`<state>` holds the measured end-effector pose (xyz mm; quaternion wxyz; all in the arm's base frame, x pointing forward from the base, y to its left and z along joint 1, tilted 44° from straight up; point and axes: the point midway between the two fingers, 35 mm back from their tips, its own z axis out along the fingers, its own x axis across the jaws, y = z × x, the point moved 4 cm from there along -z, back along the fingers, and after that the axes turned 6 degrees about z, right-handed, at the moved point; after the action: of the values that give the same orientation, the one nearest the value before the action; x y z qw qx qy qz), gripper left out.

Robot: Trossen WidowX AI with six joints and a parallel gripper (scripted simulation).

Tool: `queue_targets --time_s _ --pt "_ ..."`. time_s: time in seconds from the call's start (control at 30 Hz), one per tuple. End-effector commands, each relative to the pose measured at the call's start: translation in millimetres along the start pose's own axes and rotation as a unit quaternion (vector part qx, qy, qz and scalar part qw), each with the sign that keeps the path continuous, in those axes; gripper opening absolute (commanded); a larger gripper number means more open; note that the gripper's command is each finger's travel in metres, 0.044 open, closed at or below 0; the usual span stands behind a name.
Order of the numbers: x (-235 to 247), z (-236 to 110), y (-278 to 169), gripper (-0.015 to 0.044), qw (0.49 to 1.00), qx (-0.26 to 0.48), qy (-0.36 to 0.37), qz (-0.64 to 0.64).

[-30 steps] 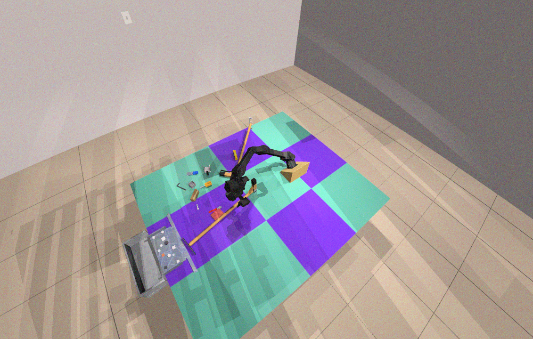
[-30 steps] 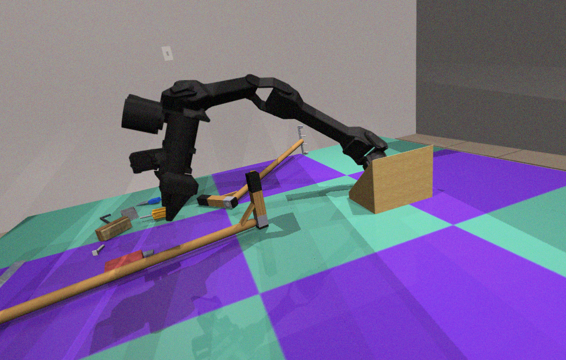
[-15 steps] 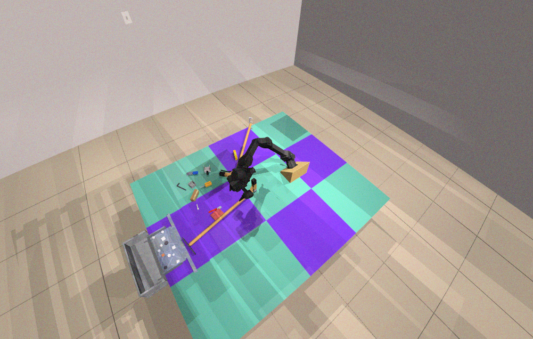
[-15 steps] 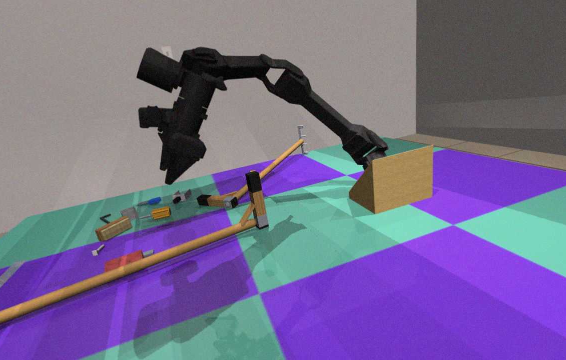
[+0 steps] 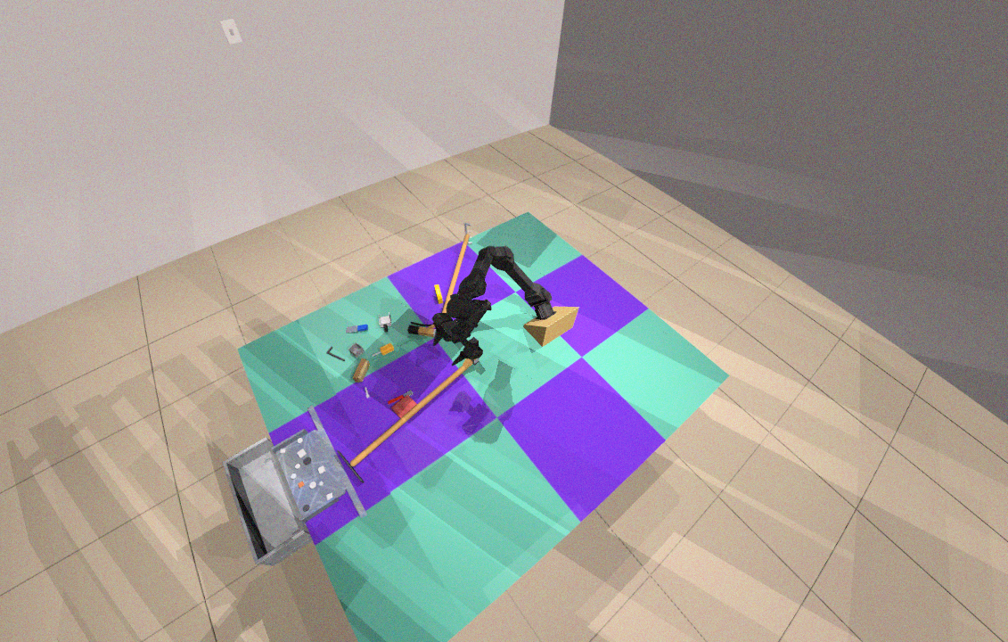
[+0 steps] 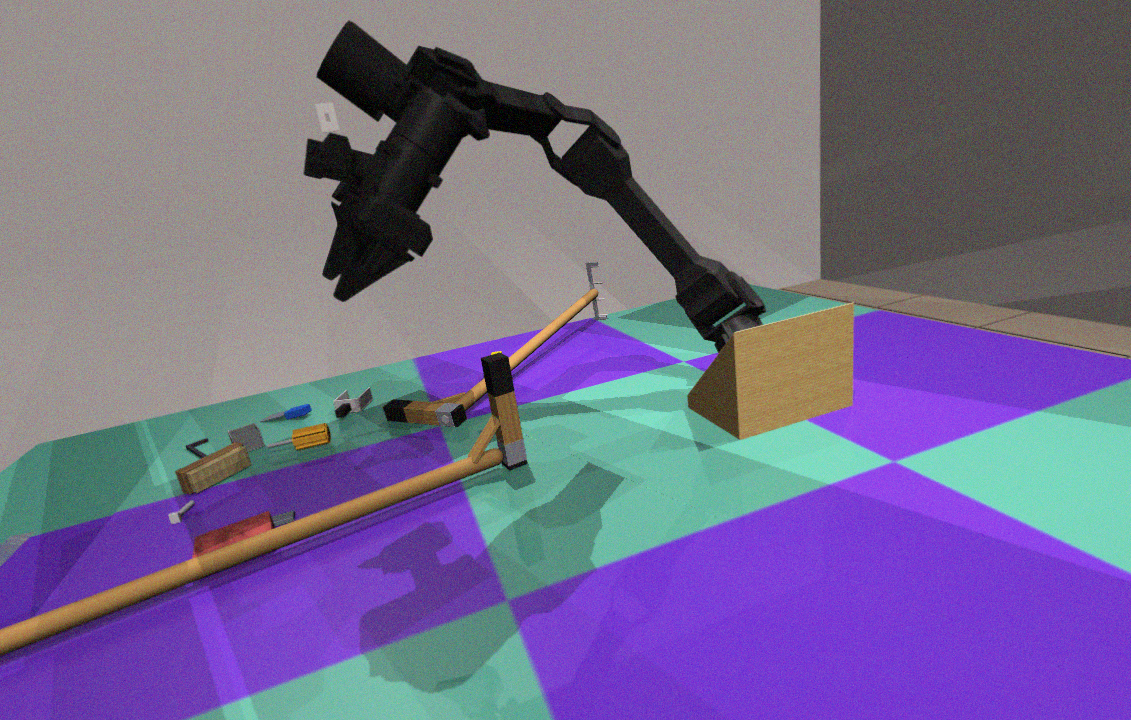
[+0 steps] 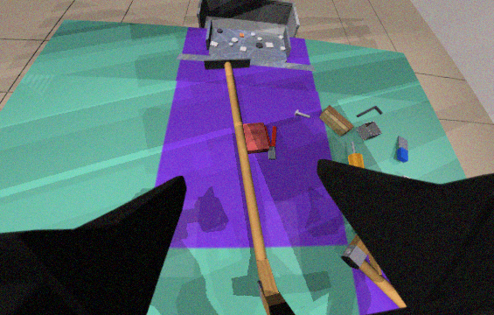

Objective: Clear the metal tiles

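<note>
My end effector: My end effector (image 6: 356, 282) is high up in the air. Its fingers are wide apart. It holds nothing.
Long scraper: The long scraper (image 7: 240, 131) lies flat on the tabletop (image 6: 909, 555), under me. I am not touching it.
Scraper blade: The dark blade (image 7: 226, 64) sits at the near edge of the steel bench plate (image 7: 251, 57).
Metal tiles: I think the metal tiles (image 7: 243, 48) are still on the plate. They do not look like they are in the catch box (image 7: 229, 10) behind it.
What could go wrong: If I stop now, the job is not done, because the tiles are not in the box.
Red block: A red block (image 7: 255, 136) sits right beside the handle, on its right. If I grab there, I may bump it or pinch it.
Other stick: Another long stick (image 6: 542, 335) lies close by, on the far side. I could pick the wrong one.
Pushing crooked: If I push off to one side, tiles may slip off the plate onto the tabletop.
Wrist view: It shows the tiles, the blade and the box in one line. The exterior view shows none of these.
Exterior view: It shows how high I am over the handle. The wrist view does not.
Top view: It shows everything, but the tiles are tiny dots.
</note>
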<state>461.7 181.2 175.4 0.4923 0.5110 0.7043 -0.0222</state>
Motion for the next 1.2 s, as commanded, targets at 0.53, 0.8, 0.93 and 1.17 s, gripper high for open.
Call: queue_targets --time_s 0.53,0.8,0.93,1.17 --pt "-8.0 -90.9 -5.4 0.044 0.995 -0.102 -0.004 0.005" --pt "-12.8 -123.5 -14.2 0.044 0.99 -0.14 -0.002 0.011" --pt "-15.5 -138.8 -19.8 0.044 0.987 -0.158 -0.001 0.015" --pt "-20.8 -163.8 -31.3 0.044 0.982 -0.189 0.002 0.023"
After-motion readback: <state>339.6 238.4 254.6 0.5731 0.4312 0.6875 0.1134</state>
